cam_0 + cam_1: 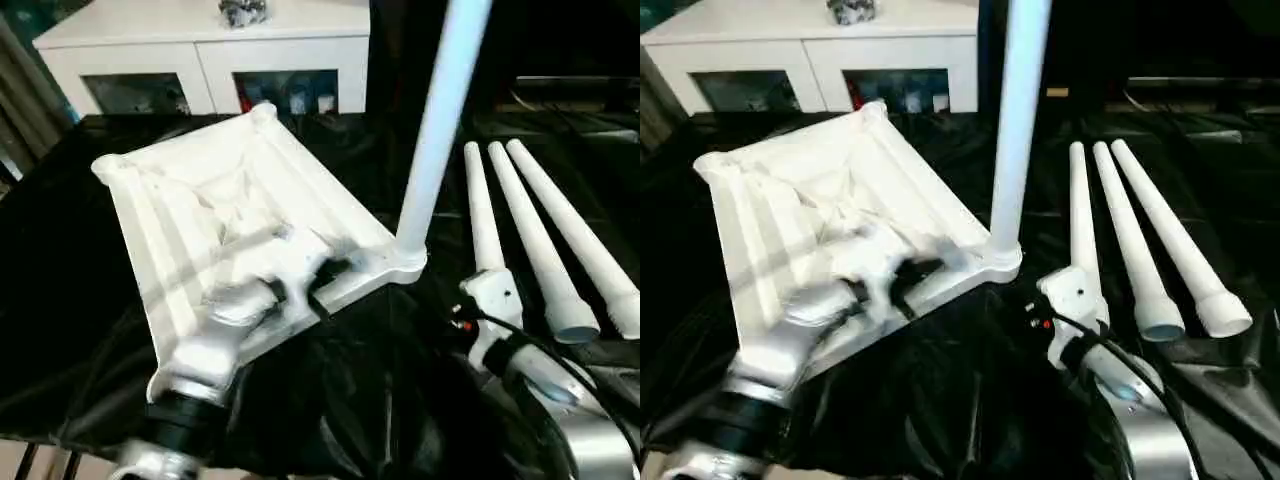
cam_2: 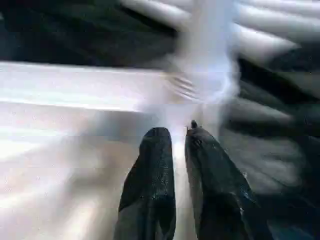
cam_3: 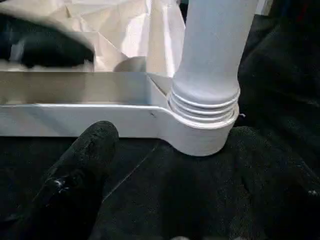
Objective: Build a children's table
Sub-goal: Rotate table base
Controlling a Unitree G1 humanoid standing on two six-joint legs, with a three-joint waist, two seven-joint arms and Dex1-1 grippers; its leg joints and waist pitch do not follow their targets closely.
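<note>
Tabletop: lying upside down on the black cloth, ribbed underside facing up, sitting askew so one corner is pointing toward the cabinet.
Standing leg: rising upright from the socket at the tabletop's near right corner, threaded end showing just above the socket rim, top running out of frame.
Spare legs: three, lying side by side on the cloth to the right of the tabletop, flared ends pointing toward the robot, well apart from the tabletop.
Left gripper: reaching over the tabletop's near edge beside the socket corner, fingers sitting close together with a thin gap between them, nothing pinched between them as far as the blurred wrist view is showing.
Right gripper: hovering over the cloth between the socket corner and the nearest spare leg, just beside that leg's flared end; one black finger showing low in the wrist view, short of the tabletop edge, touching nothing; jaws standing wide apart, holding nothing.
Cabinet: standing behind the cloth, white with glass doors, a small dark object sitting on top.
</note>
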